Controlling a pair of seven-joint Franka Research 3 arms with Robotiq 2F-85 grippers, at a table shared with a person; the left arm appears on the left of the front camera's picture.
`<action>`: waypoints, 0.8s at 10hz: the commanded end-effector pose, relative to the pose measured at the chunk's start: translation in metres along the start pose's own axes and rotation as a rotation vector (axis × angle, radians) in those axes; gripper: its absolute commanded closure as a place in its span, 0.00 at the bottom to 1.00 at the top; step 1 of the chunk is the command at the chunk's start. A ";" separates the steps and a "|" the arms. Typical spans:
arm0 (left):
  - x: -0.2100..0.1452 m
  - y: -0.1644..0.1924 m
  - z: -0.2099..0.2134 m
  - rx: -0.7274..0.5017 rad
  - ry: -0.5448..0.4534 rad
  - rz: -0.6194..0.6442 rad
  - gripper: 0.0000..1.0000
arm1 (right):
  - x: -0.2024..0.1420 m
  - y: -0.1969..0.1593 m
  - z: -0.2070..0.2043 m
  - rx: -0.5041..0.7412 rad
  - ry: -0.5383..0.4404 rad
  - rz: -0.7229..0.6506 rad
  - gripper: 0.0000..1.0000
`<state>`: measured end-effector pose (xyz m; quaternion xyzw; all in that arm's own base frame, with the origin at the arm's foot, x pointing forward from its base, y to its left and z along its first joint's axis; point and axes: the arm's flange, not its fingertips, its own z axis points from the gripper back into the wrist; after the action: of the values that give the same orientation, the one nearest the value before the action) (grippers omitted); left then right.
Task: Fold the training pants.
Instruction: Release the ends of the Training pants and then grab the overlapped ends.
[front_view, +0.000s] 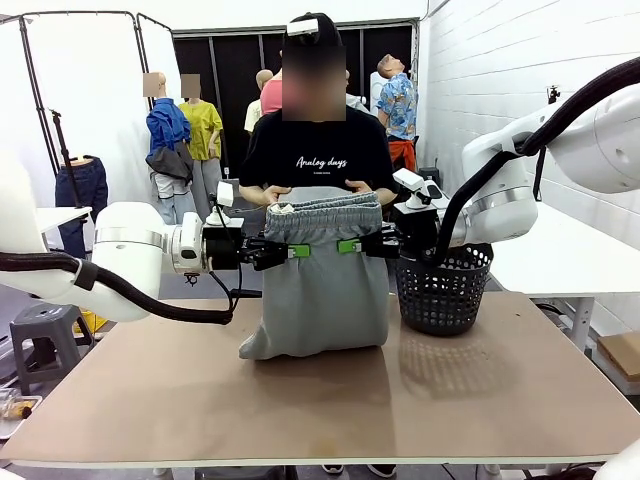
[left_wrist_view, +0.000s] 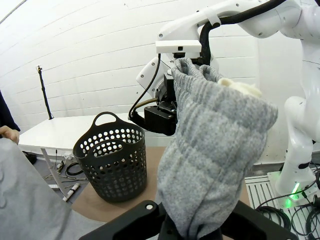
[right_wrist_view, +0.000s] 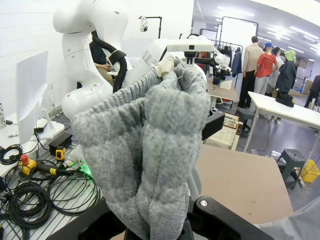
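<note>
The left fingers (front_view: 299, 251) and right fingers (front_view: 347, 246) each clamp a side of the training pants (front_view: 322, 300). The pants hang between them, with the waistband above the fingers and the lower end slumped on the table (front_view: 300, 410) below. No flat fold looks laid yet, so lowering, doubling over and smoothing probably remain.

Front across table (front_view: 300, 400); wrist views close, seemingly opposed, on training pants (front_view: 320, 290).

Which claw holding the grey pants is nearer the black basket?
The right gripper, pinching the pants on the side by the basket; the left gripper grips the opposite side, away from it.
</note>
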<state>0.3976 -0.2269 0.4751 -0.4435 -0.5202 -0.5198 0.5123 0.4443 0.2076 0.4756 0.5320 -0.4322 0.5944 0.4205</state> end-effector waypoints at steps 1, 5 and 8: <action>0.002 0.000 0.000 0.002 -0.002 -0.003 1.00 | 0.000 0.003 0.001 0.007 -0.012 0.011 1.00; 0.002 0.000 0.000 0.002 -0.002 -0.003 1.00 | 0.000 0.003 0.001 0.007 -0.012 0.011 1.00; 0.002 0.000 0.000 0.002 -0.002 -0.003 1.00 | 0.000 0.003 0.001 0.007 -0.012 0.011 1.00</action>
<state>0.3976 -0.2269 0.4751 -0.4435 -0.5202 -0.5199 0.5123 0.4443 0.2076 0.4756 0.5320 -0.4322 0.5945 0.4205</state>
